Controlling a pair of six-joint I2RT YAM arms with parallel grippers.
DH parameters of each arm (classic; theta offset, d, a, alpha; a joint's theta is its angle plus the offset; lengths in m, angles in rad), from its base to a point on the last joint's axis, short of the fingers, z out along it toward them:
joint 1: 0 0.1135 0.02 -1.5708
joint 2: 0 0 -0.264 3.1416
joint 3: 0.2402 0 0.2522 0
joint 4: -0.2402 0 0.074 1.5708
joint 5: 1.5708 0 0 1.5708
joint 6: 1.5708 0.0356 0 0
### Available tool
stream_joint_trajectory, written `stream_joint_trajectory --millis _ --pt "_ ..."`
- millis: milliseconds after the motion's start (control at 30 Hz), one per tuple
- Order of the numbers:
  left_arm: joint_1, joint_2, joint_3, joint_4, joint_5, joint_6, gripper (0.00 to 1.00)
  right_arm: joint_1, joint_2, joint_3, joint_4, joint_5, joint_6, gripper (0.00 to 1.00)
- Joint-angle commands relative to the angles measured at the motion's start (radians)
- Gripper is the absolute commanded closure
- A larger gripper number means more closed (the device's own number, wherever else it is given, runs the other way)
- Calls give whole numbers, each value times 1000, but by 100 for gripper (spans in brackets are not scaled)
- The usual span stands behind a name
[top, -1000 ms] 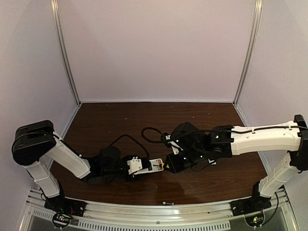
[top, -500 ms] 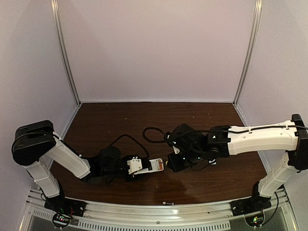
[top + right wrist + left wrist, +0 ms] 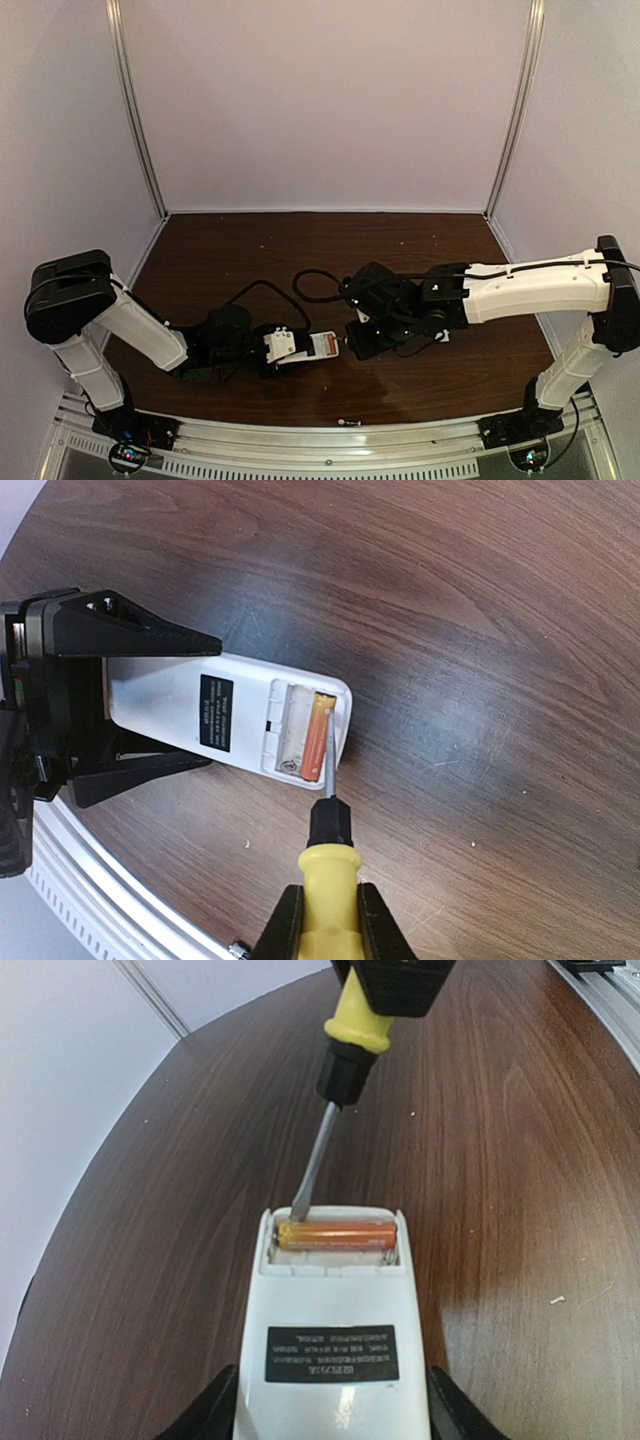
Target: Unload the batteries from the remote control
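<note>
The white remote control (image 3: 335, 1330) lies back-up on the table, its battery bay uncovered, and my left gripper (image 3: 333, 1405) is shut on its sides. One orange battery (image 3: 337, 1235) lies in the bay's outer slot; the slot beside it is bare (image 3: 290, 730). My right gripper (image 3: 328, 925) is shut on the yellow handle of a screwdriver (image 3: 328, 880). The screwdriver's tip (image 3: 327, 712) rests at one end of the battery (image 3: 316, 735). From above, the remote (image 3: 318, 345) lies between the left gripper (image 3: 285, 348) and the right gripper (image 3: 360, 335).
A metal rail (image 3: 330, 440) runs along the table's near edge, with a small screw (image 3: 343, 421) next to it. A black cable (image 3: 310, 280) loops behind the right wrist. White walls close in the dark wooden table (image 3: 300, 245) at the back and sides.
The right arm has edged a little left, bringing the screwdriver closer to the remote's open end. The left arm and the remote have stayed in place.
</note>
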Motion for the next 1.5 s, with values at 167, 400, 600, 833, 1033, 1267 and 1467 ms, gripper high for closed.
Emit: stream_joint_trajectory --millis 167,400,600,833,1033,1267,1467 --pt "-4 -24 -4 49 -1 -1 100 7 23 25 -29 46 4 100" --pt "-4 -25 -4 50 -1 -1 100 7 37 29 -33 41 3 100" --pt "-4 -27 -4 46 0 0 100 6 41 30 -36 38 2 100" --pt "-3 -27 -2 47 0 0 100 6 54 33 -41 40 1 100" --pt "-4 -25 -1 39 0 1 100 7 83 40 -56 38 0 100" --pt "-3 -14 13 23 2 3 100 6 114 57 -48 39 -14 100" --pt "-3 -13 13 22 2 2 100 0 116 60 -46 36 -24 100"
